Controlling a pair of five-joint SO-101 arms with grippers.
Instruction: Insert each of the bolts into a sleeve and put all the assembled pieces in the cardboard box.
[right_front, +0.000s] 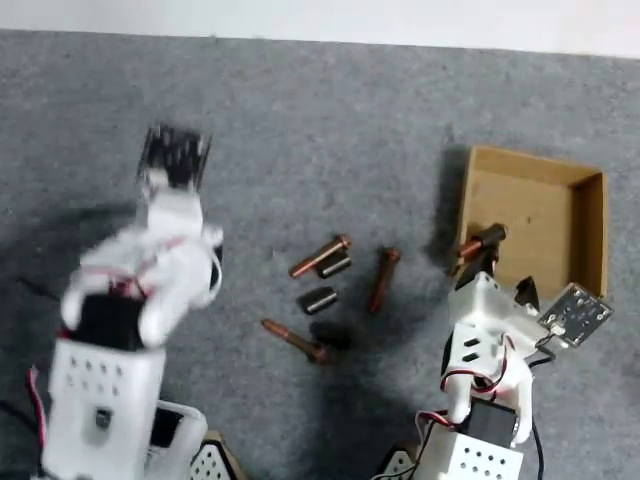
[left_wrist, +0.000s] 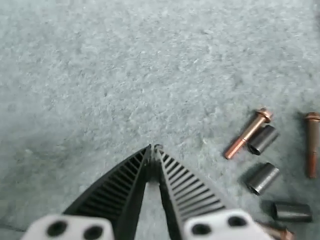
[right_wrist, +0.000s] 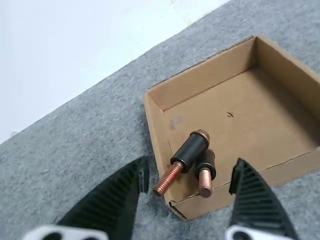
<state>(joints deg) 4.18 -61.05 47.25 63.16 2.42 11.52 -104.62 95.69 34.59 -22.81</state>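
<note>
1. Bolts (right_front: 320, 256): three copper-coloured ones lie loose on the grey tabletop (right_front: 300, 120) between the arms. Three dark sleeves (right_front: 318, 300) lie beside them, none fitted.
2. Finished stock: two assembled pieces (right_wrist: 189, 150) rest in one corner of the cardboard box (right_wrist: 200, 80). One leans on the wall, its threaded end poking over the rim.
3. Pose, right tool (right_wrist: 191, 174): jaws spread wide and empty, poised over that corner.
4. Pose, left tool (left_wrist: 153, 149): clenched on nothing, over bare tabletop, apart from the loose parts.
5. Handling note: the next bolt is probably due. Grip it mid-shank, align it with the sleeve bore, and seat the overhanging piece fully inside.
</note>
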